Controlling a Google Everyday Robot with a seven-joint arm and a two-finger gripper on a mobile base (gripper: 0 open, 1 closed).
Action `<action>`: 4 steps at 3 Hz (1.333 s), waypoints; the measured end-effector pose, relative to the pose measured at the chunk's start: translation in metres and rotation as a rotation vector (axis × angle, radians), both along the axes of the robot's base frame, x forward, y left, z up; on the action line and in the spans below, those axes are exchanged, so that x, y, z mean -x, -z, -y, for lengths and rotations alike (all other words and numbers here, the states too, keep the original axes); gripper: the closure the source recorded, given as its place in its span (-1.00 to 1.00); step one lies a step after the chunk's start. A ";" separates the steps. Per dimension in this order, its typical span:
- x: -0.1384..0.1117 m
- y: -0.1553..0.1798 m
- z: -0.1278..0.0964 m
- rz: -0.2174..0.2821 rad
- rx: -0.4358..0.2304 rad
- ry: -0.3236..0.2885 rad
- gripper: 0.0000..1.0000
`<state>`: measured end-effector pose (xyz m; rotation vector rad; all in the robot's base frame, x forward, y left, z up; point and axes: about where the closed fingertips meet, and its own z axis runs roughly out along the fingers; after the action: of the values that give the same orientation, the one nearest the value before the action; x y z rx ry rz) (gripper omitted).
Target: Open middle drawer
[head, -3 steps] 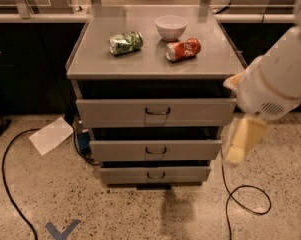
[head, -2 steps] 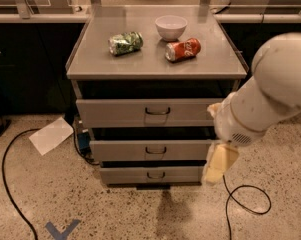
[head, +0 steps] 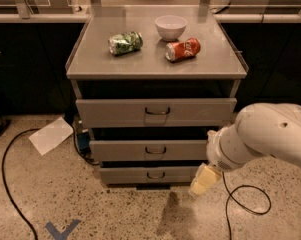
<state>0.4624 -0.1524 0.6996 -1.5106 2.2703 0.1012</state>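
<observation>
The grey cart has three drawers stacked at its front. The middle drawer (head: 120, 151) is the mid-sized one, with a small dark wire handle (head: 155, 150) centred on its front, and it sits shut or nearly shut. The wider top drawer (head: 115, 112) is above it and the narrowest bottom drawer (head: 125, 175) is below. My gripper (head: 204, 180), cream-coloured at the end of the white arm (head: 262, 136), hangs low at the right, beside the bottom drawer's right end and below-right of the middle drawer's front. It touches no handle.
On the cart top (head: 90, 64) lie a green can (head: 125, 42), a white bowl (head: 170, 27) and a red can (head: 183, 49). A sheet of paper (head: 51, 135) and black cables (head: 10, 184) lie on the floor at the left, another cable (head: 247, 204) at the right. Dark counters stand behind.
My arm has swung down and to the left, bringing the gripper from beside the middle drawer's right end to lower, beside the bottom drawer. The drawers have not moved.
</observation>
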 end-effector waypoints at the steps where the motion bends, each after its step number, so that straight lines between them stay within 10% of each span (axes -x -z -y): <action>1: -0.017 -0.007 -0.005 0.065 -0.022 0.012 -1.00; 4: -0.062 0.042 0.008 0.190 0.053 0.008 -1.00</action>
<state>0.5248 -0.1604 0.6571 -1.4706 2.1430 -0.1021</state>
